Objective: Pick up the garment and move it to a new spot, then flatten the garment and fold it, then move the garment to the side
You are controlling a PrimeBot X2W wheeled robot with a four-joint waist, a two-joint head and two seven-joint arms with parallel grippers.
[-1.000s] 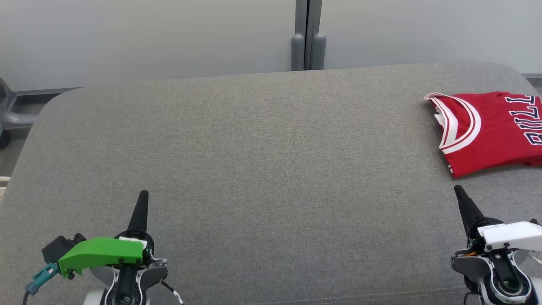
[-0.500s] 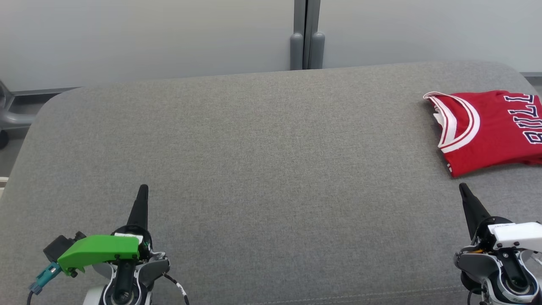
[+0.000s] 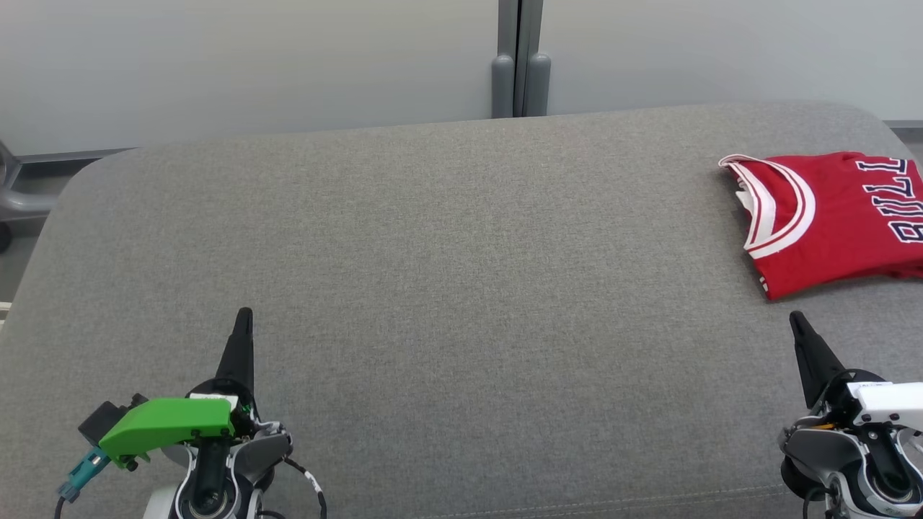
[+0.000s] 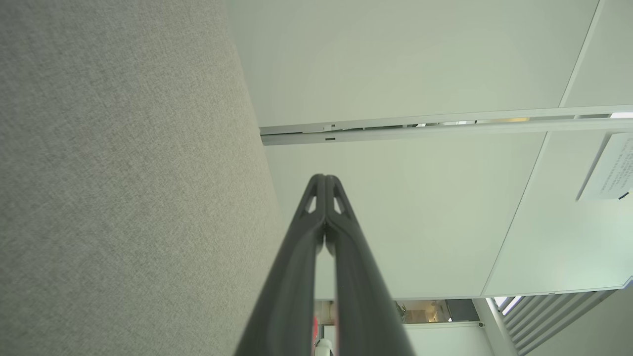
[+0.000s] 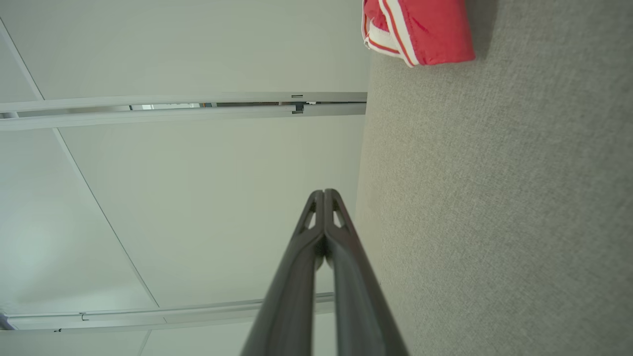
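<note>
A folded red basketball jersey (image 3: 829,223) with white trim and dark "BULL" lettering lies flat on the grey fabric surface (image 3: 447,238), by its far right corner. The right end effector (image 3: 795,318) hangs near the jersey's near edge, not touching it, with its fingers pressed together and nothing held. The left end effector (image 3: 244,314), well apart from the jersey, is likewise closed and empty.

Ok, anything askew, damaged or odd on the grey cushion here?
Nothing stands out. The red jersey lies folded at the right of the cushion, partly out of frame; the left end effector and right end effector are shut, clear of it.
</note>
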